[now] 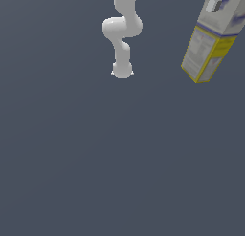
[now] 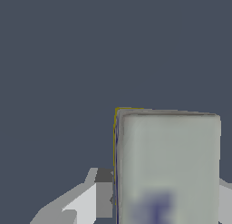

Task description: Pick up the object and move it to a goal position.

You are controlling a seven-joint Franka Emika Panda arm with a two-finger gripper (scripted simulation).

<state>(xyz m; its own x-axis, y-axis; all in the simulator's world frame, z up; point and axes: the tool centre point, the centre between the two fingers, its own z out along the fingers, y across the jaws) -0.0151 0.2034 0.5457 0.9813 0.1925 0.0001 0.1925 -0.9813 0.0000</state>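
The end effector (image 2: 165, 198) holds the carton (image 1: 213, 37) between its grey fingers (image 2: 103, 193), clamped on both sides. The carton is a smooth rectangular box, white-grey with blurred blue-purple marks above, yellow-edged with an unreadable grey printed panel below, tilted at the exterior view's upper right. The glossy white arm (image 1: 122, 34) stands at top centre.

This is not a real room. It is a made-up place drawn by a computer. All around is one flat, dark grey-blue colour, with no walls, no windows and no furniture to see. The white robot arm (image 1: 122, 34) looks smooth and soft-edged, like a toy picture. The carton (image 1: 213, 37) looks blurry, and its printed marks are smudged. In the wrist view the fingers (image 2: 97, 196) are plain grey blocks. Nothing shows a kitchen, a shop or a home
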